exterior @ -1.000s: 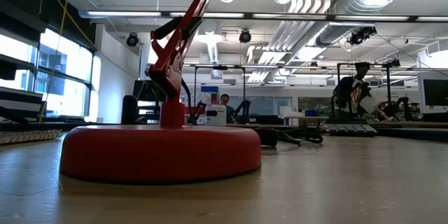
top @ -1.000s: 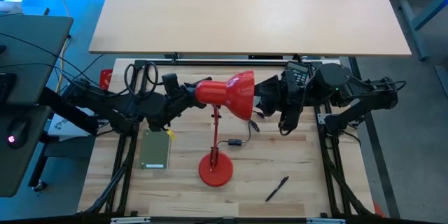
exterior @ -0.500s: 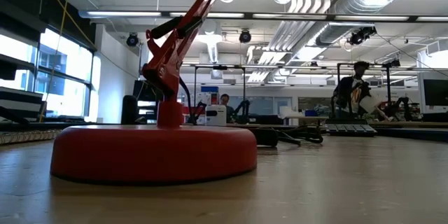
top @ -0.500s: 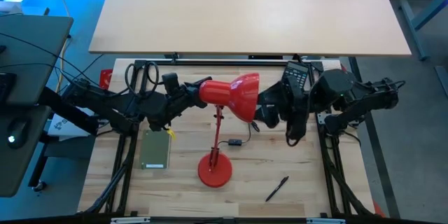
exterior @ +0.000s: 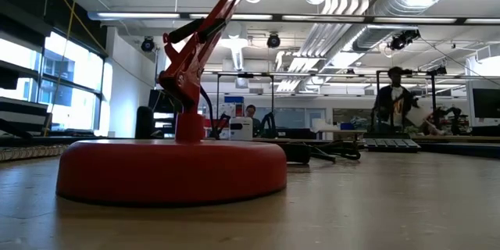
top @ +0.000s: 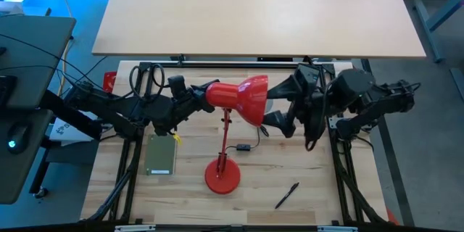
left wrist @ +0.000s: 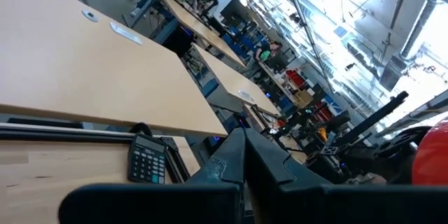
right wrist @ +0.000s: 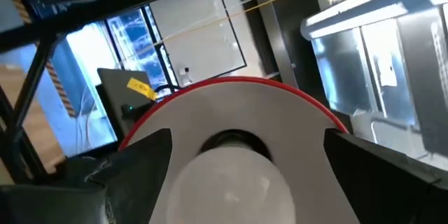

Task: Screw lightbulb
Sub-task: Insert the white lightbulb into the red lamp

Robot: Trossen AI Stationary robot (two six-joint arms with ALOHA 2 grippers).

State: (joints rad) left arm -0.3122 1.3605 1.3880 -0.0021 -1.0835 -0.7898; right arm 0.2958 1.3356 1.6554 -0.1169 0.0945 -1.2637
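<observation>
The red desk lamp stands mid-table on its round base (top: 222, 176) (exterior: 172, 170), its shade (top: 246, 99) pointing toward the table's right. Inside the shade (right wrist: 231, 87) sits the white lightbulb (right wrist: 234, 182), its narrow end toward the dark socket. My right gripper (top: 280, 109) (right wrist: 248, 140) is open at the shade's mouth, one finger on either side of the bulb and apart from it. My left gripper (top: 201, 96) (left wrist: 241, 157) is shut at the shade's narrow back end. My left gripper lies level, coming from the table's left, with its shut fingers against the narrow back end of the shade (top: 215, 94). The wrist view shows nothing between the fingers. Whether they press on the lamp or only stand beside it, I cannot tell.
A black pen (top: 287, 195) lies near the front right. A grey-green box (top: 161, 154) lies left of the lamp base, and the lamp's cord switch (top: 243, 147) right of the stem. A calculator (left wrist: 147, 161) lies along the far edge.
My right gripper has rolled about its own line and its fingers have spread wider at the shade's mouth. The lamp's head has shifted a little toward the table's right, and its base has slid slightly along the table.
</observation>
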